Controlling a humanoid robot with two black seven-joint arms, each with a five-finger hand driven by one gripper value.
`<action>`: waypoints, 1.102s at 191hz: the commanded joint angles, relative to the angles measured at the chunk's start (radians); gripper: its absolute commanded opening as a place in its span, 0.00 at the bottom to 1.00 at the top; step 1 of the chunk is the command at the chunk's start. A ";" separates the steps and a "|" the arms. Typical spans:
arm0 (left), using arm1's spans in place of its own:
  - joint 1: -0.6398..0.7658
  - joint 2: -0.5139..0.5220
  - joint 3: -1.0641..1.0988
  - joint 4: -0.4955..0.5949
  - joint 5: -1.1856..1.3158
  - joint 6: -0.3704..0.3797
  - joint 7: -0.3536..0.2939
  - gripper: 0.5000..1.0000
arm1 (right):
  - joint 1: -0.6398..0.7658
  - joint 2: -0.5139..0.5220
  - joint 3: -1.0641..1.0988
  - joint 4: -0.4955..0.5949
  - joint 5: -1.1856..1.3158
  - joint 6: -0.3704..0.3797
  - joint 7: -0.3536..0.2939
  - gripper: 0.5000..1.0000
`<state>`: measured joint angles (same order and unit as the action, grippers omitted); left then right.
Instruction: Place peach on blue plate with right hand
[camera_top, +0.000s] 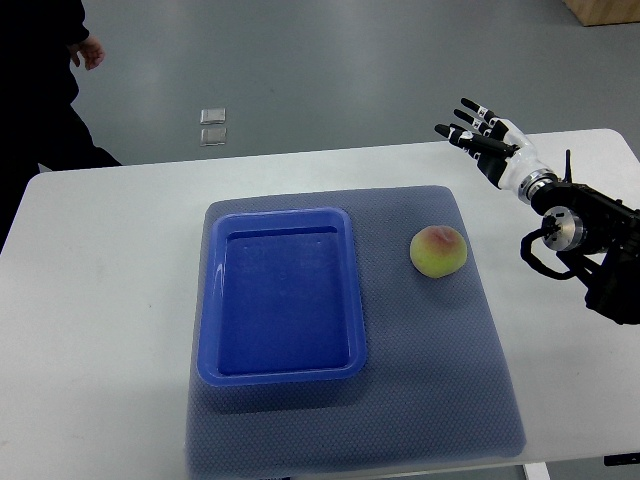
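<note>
Now your right hand (482, 137), white with black fingers, hovers spread and holding nothing above the far right of the white table (90, 300). You see the round yellow-pink peach (438, 250) on the grey-blue mat (440, 380), just right of the rectangular blue plastic plate (212, 300), not touching it.

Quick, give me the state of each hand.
Left hand: not in view.
Right hand: open, fingers spread, holding nothing, beyond the peach.
</note>
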<state>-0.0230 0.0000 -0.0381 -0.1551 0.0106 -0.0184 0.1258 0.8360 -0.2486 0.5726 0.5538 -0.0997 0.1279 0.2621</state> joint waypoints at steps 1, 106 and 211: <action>0.000 0.000 0.000 0.000 0.000 0.000 0.000 1.00 | 0.000 0.000 0.001 0.000 0.000 0.002 0.000 0.86; 0.000 0.000 0.000 0.000 0.000 0.000 0.000 1.00 | 0.000 -0.001 0.000 0.000 -0.005 0.002 0.000 0.86; 0.000 0.000 0.001 0.000 0.000 0.000 -0.002 1.00 | 0.002 -0.001 0.000 0.000 -0.005 0.002 -0.001 0.86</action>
<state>-0.0230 0.0000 -0.0368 -0.1547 0.0105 -0.0183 0.1257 0.8374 -0.2506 0.5736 0.5538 -0.1043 0.1274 0.2623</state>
